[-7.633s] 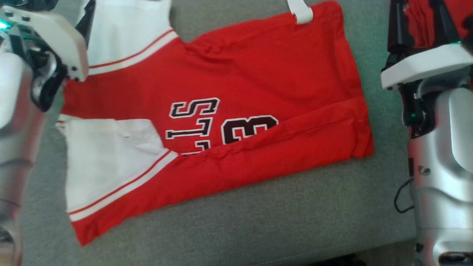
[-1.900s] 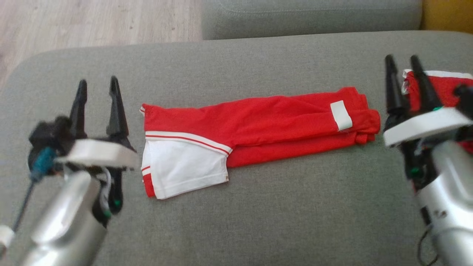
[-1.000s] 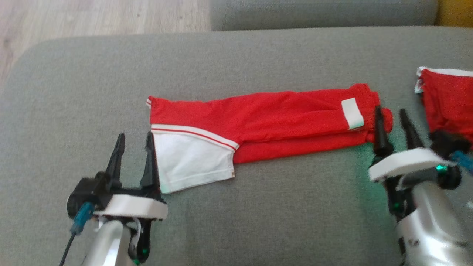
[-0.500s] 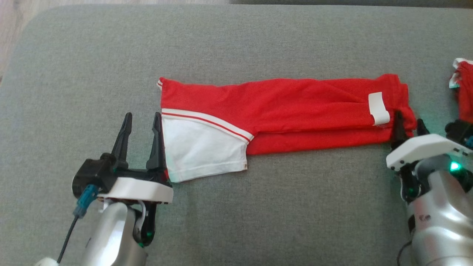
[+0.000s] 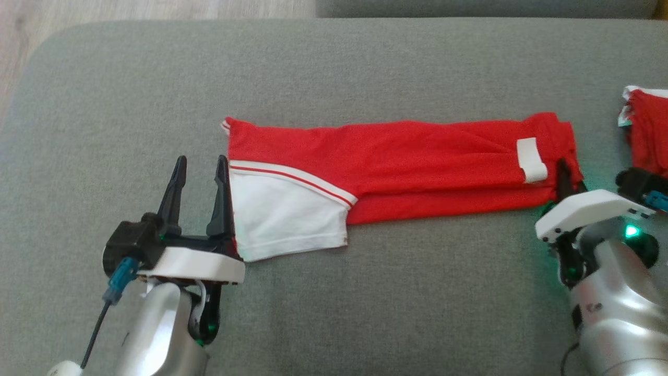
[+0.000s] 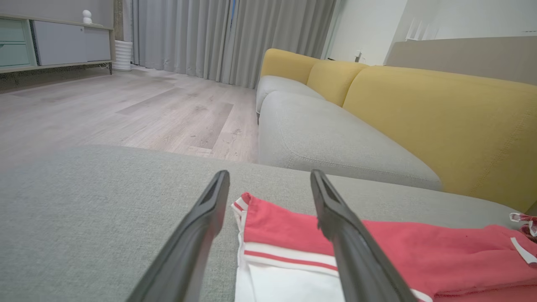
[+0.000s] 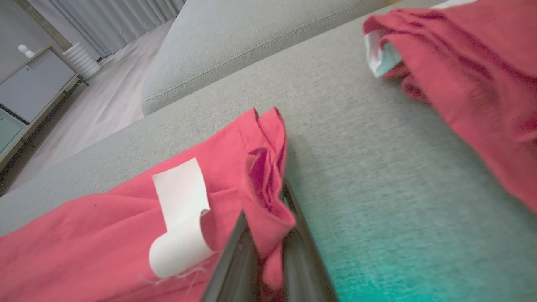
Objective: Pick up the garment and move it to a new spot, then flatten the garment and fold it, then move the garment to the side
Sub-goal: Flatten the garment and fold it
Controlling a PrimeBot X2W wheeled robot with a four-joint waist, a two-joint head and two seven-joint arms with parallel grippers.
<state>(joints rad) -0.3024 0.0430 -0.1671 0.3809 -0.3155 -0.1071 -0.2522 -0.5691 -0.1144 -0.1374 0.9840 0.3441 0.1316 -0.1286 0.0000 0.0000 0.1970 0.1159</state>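
The garment (image 5: 396,162) lies on the grey cushion (image 5: 334,68) as a long red strip, with a white sleeve panel (image 5: 282,214) at its left end and a white tag (image 5: 531,159) near its right end. My left gripper (image 5: 202,160) stands open at the left end. In the left wrist view the garment's corner (image 6: 277,222) sits between the fingers of this gripper (image 6: 269,174). My right gripper (image 5: 563,175) is at the right end. The right wrist view has that gripper (image 7: 266,218) shut on a fold of the red garment (image 7: 126,218), beside the tag (image 7: 180,209).
Another red garment (image 5: 647,136) lies at the cushion's right edge, close to my right wrist, and is also in the right wrist view (image 7: 461,63). Wooden floor (image 5: 104,8) lies beyond the far left corner. A yellow sofa back (image 6: 419,109) and a second grey seat (image 6: 327,138) stand behind.
My right gripper has gone from open to shut on the garment's right end. My left gripper has stayed open at the left end. The camera has shifted slightly.
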